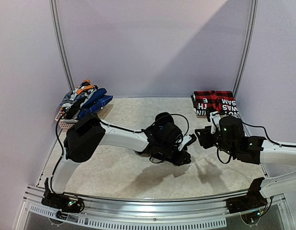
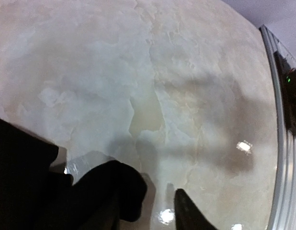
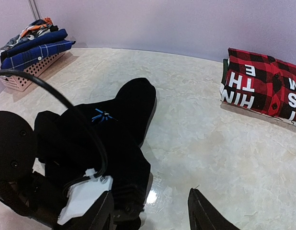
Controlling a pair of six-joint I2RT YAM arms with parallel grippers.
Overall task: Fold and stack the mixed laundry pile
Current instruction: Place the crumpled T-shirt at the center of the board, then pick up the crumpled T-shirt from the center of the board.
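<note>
At the far left, the remaining mixed laundry pile [image 1: 85, 98] sat heaped in the pale lattice basket [image 1: 66, 123], grey and orange patterned clothes uppermost.

At the table [image 3: 210, 153] centre, a black garment [image 3: 124, 129] lay bunched and unfolded beneath the left arm. The left gripper [image 2: 155, 203] stood low over it, jaws partly apart with bare table showing between them. Black cloth draped against one finger and nothing was pinched.

Just to the right, the right gripper [image 3: 150, 215] hovered with jaws half open and empty, near the garment's edge.

At the far right, a folded red plaid garment [image 3: 263, 86] lay well apart.

Judgement: the black garment was being laid out for folding. The next move calls for both grippers to take opposite edges and spread it flat.
</note>
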